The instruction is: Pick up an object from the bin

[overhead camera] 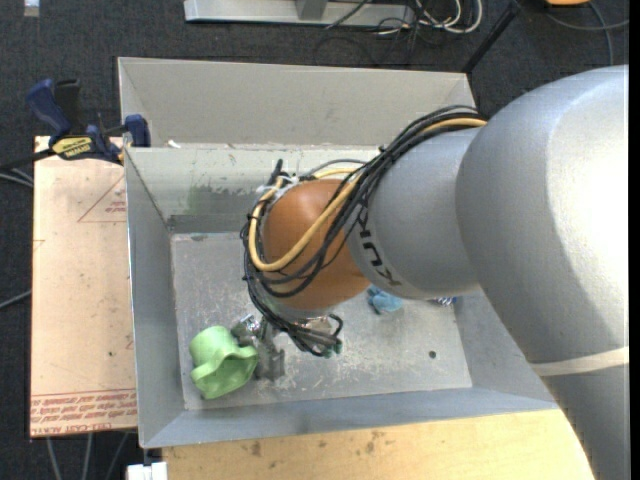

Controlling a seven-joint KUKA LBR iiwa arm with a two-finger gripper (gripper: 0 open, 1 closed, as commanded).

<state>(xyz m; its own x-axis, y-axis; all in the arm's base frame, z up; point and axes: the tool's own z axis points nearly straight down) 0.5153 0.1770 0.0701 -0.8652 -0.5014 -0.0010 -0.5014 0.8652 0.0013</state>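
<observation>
My end effector (263, 353), apart or together I cannot tell, hangs by the green lump (222, 360) in the bin's (150, 268) lower-left corner, likely to grab it.

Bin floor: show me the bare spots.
Bare: the left strip between left wall and arm, above the green lump; and front right, between gripper, blue scrap and front wall. Crowded: front left, the gripper beside the lump.

Right next to the gripper (266, 352) sits a light green thing (220, 362), and on the gripper's other side, farther off, a little blue thing (385, 301). The bin (152, 268) is plain grey. Above the gripper, the arm's round cover (312, 253) is orange, with yellow and black cables (258, 260).
</observation>
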